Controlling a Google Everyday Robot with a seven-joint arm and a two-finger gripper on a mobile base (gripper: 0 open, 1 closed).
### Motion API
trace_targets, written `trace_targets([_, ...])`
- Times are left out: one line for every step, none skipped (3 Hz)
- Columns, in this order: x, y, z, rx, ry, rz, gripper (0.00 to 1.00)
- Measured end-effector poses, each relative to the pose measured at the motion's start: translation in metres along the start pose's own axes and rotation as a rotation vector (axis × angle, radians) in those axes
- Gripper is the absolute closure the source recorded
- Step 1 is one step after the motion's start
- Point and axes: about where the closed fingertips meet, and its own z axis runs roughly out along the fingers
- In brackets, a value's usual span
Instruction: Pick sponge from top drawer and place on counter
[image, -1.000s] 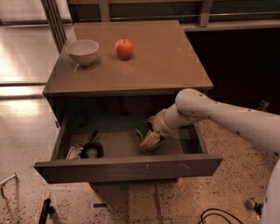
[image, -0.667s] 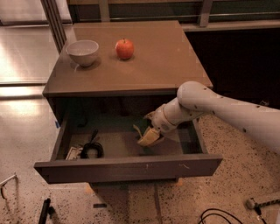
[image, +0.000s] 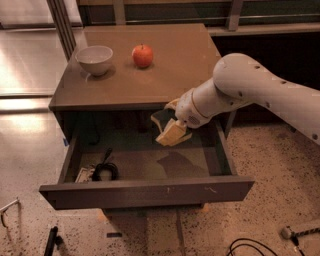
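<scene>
Currently, the sponge (image: 171, 133) is held clamped in the pincer (image: 171, 126), tilted, with its yellow foam turned down and outward and its dark green face seen behind. It is carried clear of the floor of the top drawer (image: 150, 192), where its shadow is cast, and it hangs just below the front edge of the counter (image: 170, 75), right of that edge's middle and short of the front right corner. The drawer is pulled well out. A black cable (image: 105, 170) is coiled in the drawer under the front left corner, well apart from the sponge. On the counter a bowl (image: 94, 59) is set near the left edge and an apple (image: 142, 55) just beside it toward the middle; the half by the right edge is left bare.

The pick is judged done and the placing not yet begun. The chief risk lies in the front edge: if the sponge were raised straight up from where it hangs, it could be caught under the overhang and scraped out of the grip, so that it would drop back into the drawer. The foam is soft and appears to be held near one end, so a small knock might be enough to twist it loose. A placement swung too far toward the left edge could also nudge the apple, which would be set rolling easily.
</scene>
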Motion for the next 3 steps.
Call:
trace_targets([0.0,0.0,0.0,0.0,0.0,0.0,1.0])
trace_targets([-0.043,-0.023,-0.035,0.033,-0.005,-0.016,1.0])
trace_targets([-0.042,-0.027,-0.035,0.037,-0.006,-0.008,1.0])
